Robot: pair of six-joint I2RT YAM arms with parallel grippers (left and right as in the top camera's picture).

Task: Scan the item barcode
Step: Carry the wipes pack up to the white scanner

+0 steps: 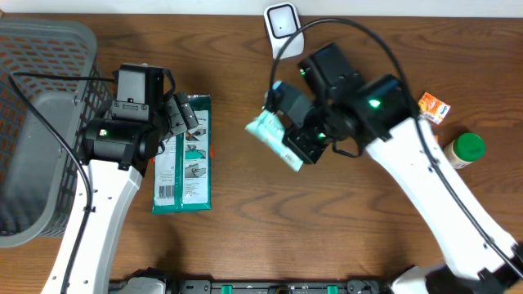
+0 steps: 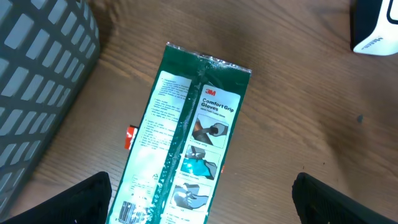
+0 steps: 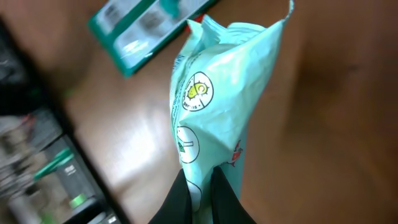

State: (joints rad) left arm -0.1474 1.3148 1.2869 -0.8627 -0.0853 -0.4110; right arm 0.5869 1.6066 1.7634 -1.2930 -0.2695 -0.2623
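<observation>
**Right tool holds pouch near scanner; barcode face not confirmed**

The right tool [image 3: 200, 198] is pinched together on one end of a mint-green pouch [image 3: 217, 93]. It holds the pouch lifted off the desk, over the middle of the desk, close to the white scanner [image 1: 282, 23]. The left tool [image 2: 202, 202] stands wide apart and grips nothing, above a green glove pack [image 2: 186, 137] lying flat toward the desk's left edge, beside the grey basket [image 1: 41, 122].

Step in hand, as judged: presenting the pouch to the scanner. To do it well, turn the wrist until the barcode panel faces the scanner window squarely, keep the film flat, keep the fingers off the code, and hold steady.

The right wrist view shows the pinch and round printed symbols, but no barcode. Only the overhead view shows the pouch relative to the scanner. The left wrist view adds the glove pack's print.
</observation>
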